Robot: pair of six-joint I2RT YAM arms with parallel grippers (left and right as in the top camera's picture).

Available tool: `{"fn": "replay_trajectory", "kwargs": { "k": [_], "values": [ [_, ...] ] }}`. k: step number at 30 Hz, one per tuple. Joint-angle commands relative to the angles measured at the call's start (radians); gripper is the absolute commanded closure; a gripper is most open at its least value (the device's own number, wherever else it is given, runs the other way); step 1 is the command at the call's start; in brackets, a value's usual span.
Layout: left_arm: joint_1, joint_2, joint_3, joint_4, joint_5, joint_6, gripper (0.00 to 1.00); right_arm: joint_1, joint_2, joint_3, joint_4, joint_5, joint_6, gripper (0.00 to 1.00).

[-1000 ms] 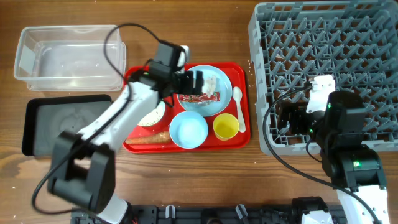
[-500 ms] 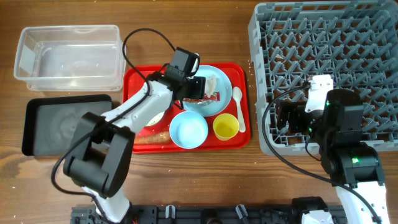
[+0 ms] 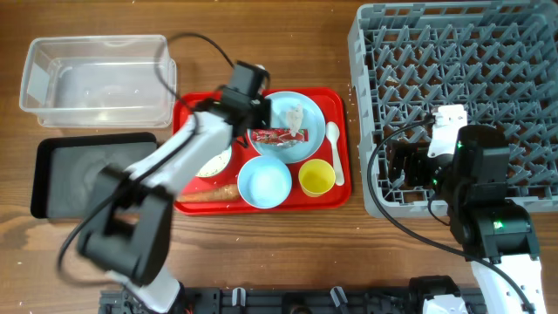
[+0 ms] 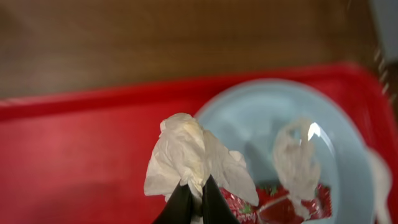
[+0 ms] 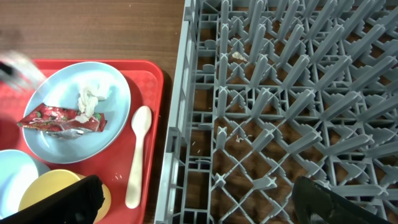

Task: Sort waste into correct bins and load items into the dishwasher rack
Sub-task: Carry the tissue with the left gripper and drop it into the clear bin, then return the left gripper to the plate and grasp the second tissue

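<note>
Overhead: dishwasher rack (image 3: 453, 96) on worktop (image 3: 288, 249), far right.
Right end effector (image 5: 199, 200): fingers wide, empty, at rack's left edge.
Pale blue plate (image 3: 316, 122): on red tray (image 3: 338, 103), wrapper (image 3: 279, 135) lying on it.
Left end effector (image 4: 191, 190): pinched on white paper scrap (image 4: 186, 155), over plate's rim.

Left gripper (image 3: 261, 112) over red tray (image 3: 338, 196), wrapper (image 3: 279, 135) on blue plate (image 3: 316, 122) (spoon (image 3: 335, 153) beside) — grey rack (image 3: 453, 52) right.

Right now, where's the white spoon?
Overhead, the white spoon lies at the right edge of the red tray, beside the pale blue plate and yellow cup.
</note>
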Motion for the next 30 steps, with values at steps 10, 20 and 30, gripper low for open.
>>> {"fn": "replay_trajectory", "kwargs": {
  "k": [10,20,30],
  "values": [
    [0.529,-0.219,0.024,0.039,-0.095,0.002,0.88,-0.002,0.005,0.021,0.003,-0.008,0.013,0.0],
    [0.597,-0.166,0.024,0.161,-0.084,0.006,0.25,-0.002,0.005,0.021,0.003,-0.008,0.012,0.0],
    [0.261,-0.173,0.024,0.047,0.219,0.005,0.23,-0.002,0.006,0.021,0.003,-0.008,0.013,0.0]
  ]
}}
